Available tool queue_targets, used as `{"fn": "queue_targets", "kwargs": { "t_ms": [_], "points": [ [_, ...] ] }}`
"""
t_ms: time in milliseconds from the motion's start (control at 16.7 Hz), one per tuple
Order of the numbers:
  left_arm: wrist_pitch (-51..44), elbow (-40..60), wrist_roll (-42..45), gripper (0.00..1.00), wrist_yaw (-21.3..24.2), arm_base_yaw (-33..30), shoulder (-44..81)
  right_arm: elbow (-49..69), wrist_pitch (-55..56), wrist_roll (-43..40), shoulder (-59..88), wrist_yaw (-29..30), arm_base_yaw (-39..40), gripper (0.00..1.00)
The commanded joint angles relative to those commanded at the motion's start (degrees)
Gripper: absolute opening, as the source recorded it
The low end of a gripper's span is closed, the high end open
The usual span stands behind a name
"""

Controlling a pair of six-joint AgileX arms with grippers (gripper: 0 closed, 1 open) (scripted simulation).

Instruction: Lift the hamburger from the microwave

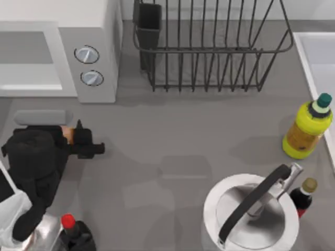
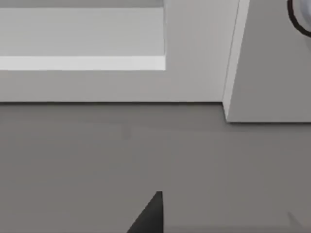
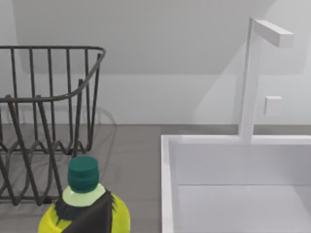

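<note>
Caught from above: left gripper (image 1: 84,142) low over the grey table (image 1: 172,130), just in front of the microwave (image 1: 97,31) and a little short of its knob panel. Shows the hamburger (image 1: 65,134) as an orange-brown sliver tight against the gripper's wrist-side edge, mostly hidden under the black housing and outside the pale cavity ahead. Cannot tell from any view whether clamped on the bun, parted or together.

Likely a light, soft load: squashes under a hard pinch, and may shear between layers if taken by the crown alone. Best held across the widest part of the bun, on opposite sides, with just enough pressure to carry it. Not slippery by the look of it, though rounded enough to roll out of a tilted hold. Calls for a level wrist and a straight rise.

Pose, as read from above: forearm folded back from the gripper towards the table's near left corner, wrist roughly level. Looks from the left wrist straight at the microwave's white front, with bare table between.

Parked well off to the far side: right gripper (image 3: 92,217), close in front of a yellow bottle (image 3: 53,218) and beside the white sink (image 3: 167,184).
</note>
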Motion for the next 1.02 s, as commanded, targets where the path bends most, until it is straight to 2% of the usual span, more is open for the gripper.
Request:
{"fn": "queue_targets", "kwargs": {
  "t_ms": [660,1020],
  "points": [
    [0.0,0.0,0.0,0.98,0.0,0.0,0.0,0.0,0.0,0.0,0.0,0.0,0.0,1.0],
    [0.0,0.0,0.0,1.0,0.0,0.0,0.0,0.0,0.0,0.0,0.0,0.0,0.0,1.0]
  ]
}}
